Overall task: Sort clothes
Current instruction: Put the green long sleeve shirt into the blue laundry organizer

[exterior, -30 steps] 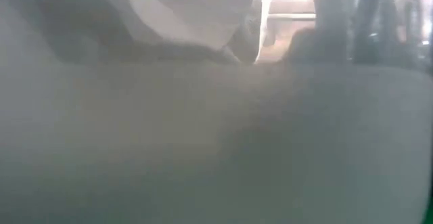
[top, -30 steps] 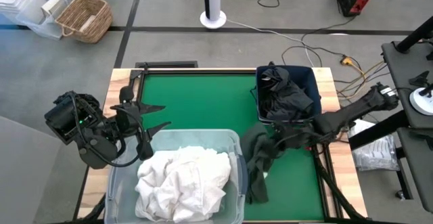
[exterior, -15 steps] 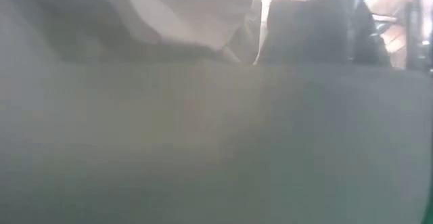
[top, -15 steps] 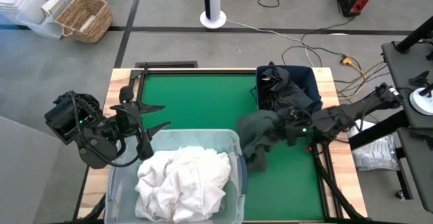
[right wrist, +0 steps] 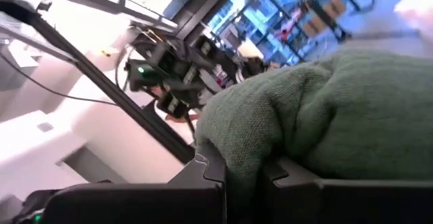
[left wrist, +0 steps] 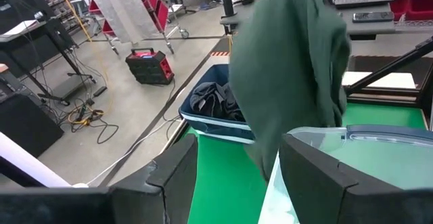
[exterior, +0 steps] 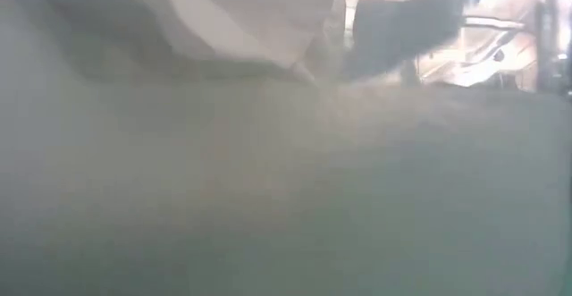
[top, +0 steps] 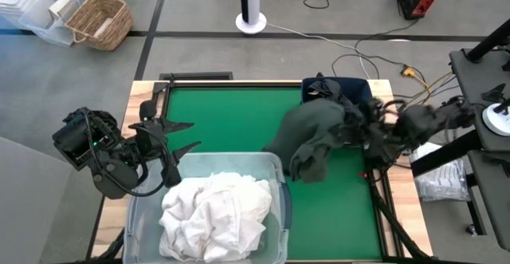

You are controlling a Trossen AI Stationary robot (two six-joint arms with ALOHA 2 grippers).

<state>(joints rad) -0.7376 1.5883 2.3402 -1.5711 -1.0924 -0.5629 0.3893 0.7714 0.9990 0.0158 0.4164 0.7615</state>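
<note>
Olive garment up in the air on the right!

The right gripper [right wrist: 245, 170] has its jaws clamped tight on the olive green garment [top: 312, 139], which hangs clear above the green bench [top: 231, 112], just beside the dark blue bin [top: 362, 88] holding dark clothes [top: 325, 86]. The left gripper [top: 174, 139] waits near the clear tub [top: 275, 168] of white clothes [top: 215, 212], jaws parted and holding nothing. No readable labels or writing anywhere.
</note>
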